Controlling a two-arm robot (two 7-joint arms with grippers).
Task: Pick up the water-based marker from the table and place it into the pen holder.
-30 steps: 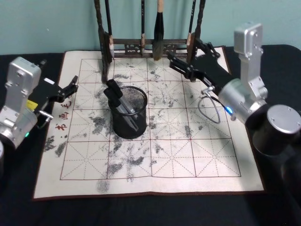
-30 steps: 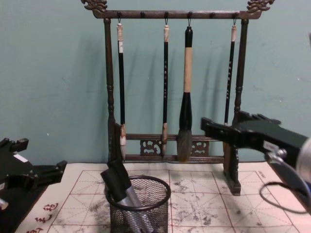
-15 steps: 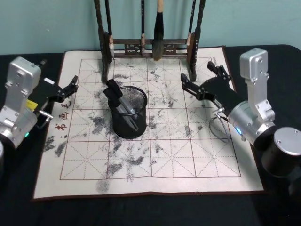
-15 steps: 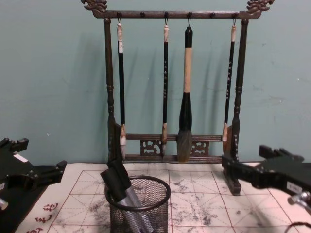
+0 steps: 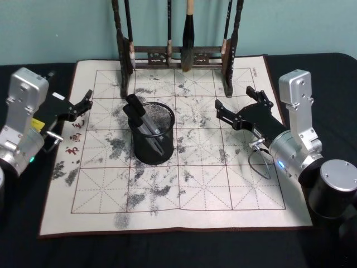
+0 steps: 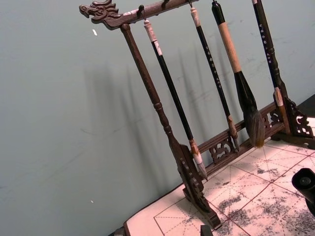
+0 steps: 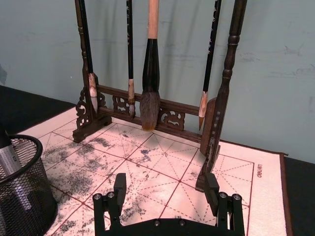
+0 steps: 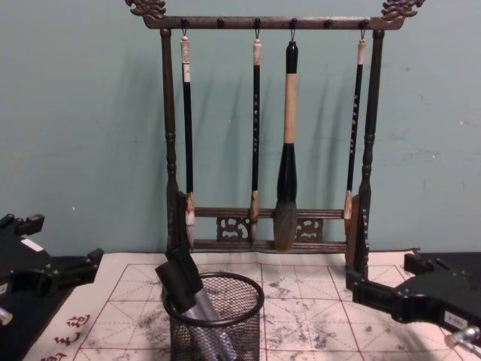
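The black mesh pen holder stands on the ink-stained mat, left of centre. The water-based marker, grey with a black cap, leans inside it, cap sticking above the rim. The chest view shows the marker in the pen holder from the side. My right gripper hovers open and empty over the mat, right of the holder and apart from it. In the right wrist view its fingers point toward the rack, with the holder off to one side. My left gripper rests open at the mat's left edge.
A tall brown wooden brush rack with several hanging brushes stands at the mat's far edge, just beyond my right gripper; it also fills the chest view's middle. Dark tabletop surrounds the mat.
My right arm has drawn back from the rack toward the near right and dropped lower, fingers still open. The marker, holder and left arm have not moved.
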